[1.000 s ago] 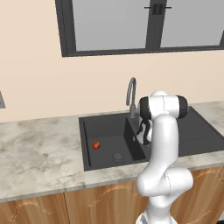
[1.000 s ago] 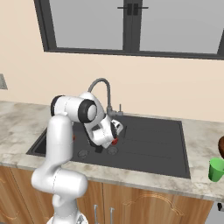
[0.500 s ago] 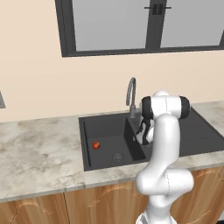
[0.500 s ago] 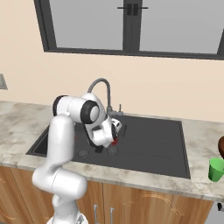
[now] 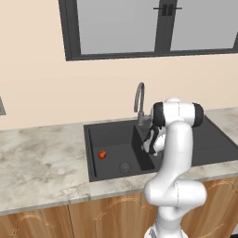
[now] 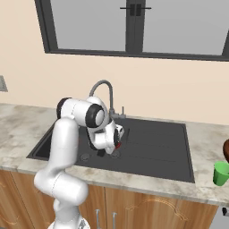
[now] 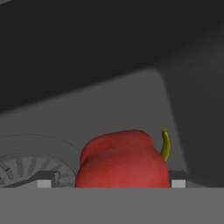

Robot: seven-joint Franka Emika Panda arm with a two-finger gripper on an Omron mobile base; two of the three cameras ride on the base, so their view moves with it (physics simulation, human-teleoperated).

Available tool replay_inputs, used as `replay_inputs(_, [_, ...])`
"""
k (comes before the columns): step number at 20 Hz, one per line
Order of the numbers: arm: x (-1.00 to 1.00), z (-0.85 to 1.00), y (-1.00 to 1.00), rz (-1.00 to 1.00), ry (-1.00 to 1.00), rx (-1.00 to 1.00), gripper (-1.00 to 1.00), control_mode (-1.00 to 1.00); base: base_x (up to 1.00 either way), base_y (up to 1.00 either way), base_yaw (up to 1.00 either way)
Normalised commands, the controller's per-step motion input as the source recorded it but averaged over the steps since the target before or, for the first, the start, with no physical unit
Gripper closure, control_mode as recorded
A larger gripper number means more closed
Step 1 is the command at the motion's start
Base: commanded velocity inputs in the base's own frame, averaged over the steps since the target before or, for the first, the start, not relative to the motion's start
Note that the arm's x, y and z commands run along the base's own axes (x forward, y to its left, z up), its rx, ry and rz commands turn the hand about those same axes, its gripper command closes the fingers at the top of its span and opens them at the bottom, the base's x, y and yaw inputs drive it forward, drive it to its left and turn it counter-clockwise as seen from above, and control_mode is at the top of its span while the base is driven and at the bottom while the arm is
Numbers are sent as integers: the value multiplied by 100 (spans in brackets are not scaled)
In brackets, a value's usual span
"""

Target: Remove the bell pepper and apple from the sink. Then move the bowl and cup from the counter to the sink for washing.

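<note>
The gripper straddles the bell pepper, fingers wide either side (not yet pinching); stem at 1 o'clock. Likely light, waxy, slippery; squeeze its broad flanks gently.

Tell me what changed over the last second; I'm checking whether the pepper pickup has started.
Little changed. The gripper stays low in the sink, its fingers either side of the bell pepper, beginning to close in; no lift yet. The apple and cup haven't moved.
</note>
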Motion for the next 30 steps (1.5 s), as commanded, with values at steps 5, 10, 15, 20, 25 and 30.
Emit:
replay_inputs(5, [17,-15,7,3,8,0,100,-100,0,0,0])
replay_inputs(10, [14,-15,5,3,4,3,100,-100,0,0,0])
replay_inputs(15, [3,-14,0,0,3,0,100,-100,0,0,0])
replay_inputs(20, [-6,17,0,0,0,0,100,-100,0,0,0])
replay_inputs(25, [-17,37,0,0,0,0,100,-100,0,0,0])
replay_inputs(30, [-22,48,-4,0,0,0,100,-100,0,0,0])
